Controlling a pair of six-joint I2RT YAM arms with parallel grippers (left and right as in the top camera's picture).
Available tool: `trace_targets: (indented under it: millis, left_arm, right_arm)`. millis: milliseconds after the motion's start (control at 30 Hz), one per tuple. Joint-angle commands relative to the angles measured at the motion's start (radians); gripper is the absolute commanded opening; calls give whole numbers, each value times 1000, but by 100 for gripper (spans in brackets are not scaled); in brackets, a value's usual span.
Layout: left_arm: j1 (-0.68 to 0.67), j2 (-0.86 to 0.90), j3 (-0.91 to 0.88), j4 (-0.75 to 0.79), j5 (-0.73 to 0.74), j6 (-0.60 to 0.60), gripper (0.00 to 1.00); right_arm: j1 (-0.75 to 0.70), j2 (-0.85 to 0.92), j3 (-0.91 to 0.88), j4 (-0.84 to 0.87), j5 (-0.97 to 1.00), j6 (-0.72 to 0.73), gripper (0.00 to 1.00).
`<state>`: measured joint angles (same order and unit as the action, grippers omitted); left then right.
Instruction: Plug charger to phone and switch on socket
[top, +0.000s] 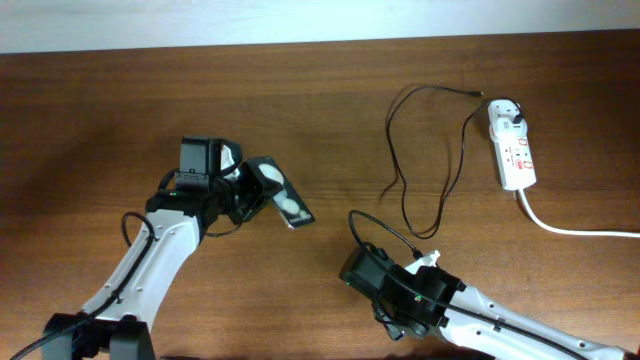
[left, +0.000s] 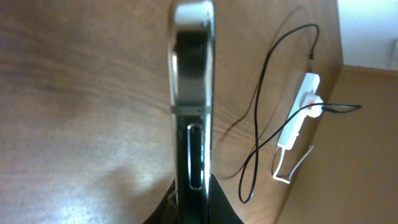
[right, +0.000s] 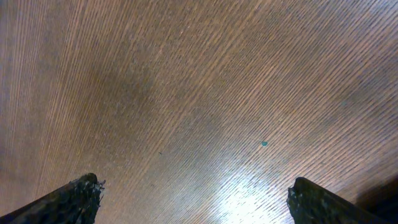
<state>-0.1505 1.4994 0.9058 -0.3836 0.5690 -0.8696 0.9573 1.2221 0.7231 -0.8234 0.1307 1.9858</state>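
Glossy black phone (left: 193, 112), slim, held edge-on

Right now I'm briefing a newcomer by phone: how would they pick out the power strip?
On the wooden table, look to the far right side in the overhead view. There lies the power strip, a narrow white oblong with red marks. Unlike the thin black cable looping to its left, it is a rigid block trailing a thick white cord.
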Motion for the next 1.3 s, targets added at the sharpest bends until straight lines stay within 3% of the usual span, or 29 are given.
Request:
trace_targets:
  millis: [0,33,200,400,533,700,800,867,967,1033,1100,1267]
  left_arm:
    - [-3,23,9,-40,-61,-95,0]
    - [-3,33,9,-28,-50,-163,0]
    - [-4,101,9,-49,79,-147,0]
    - [-4,109,9,-48,379,-192,0]
    - [-2,109,9,-3,389,-243,0]
    - [-2,109,9,1,380,-229,0]
    - [-2,109,9,8,481,-216,0]
    - [-2,109,9,9,529,-130,0]
    - [26,109,9,117,774,-40,0]
    - [87,110,9,209,884,-41,0]
    - [142,111,9,210,887,-42,0]
    - [138,111,9,163,891,-50,0]
  right_arm:
    - [5,-3,2,-3,12,2,99]
    - [5,-3,2,-3,12,2,99]
    - [5,-3,2,-3,12,2,99]
    - [4,-3,2,-3,12,2,99]
    - [5,-3,2,-3,12,2,99]
    - [5,-3,2,-3,12,2,99]
    - [5,-3,2,-3,12,2,99]
    - [5,-3,2,-3,12,2,99]
    - [4,-3,2,29,69,2,99]
    - [4,-3,2,119,151,6,99]
    - [4,-3,2,193,151,12,99]
    - [3,-3,2,151,179,1,99]
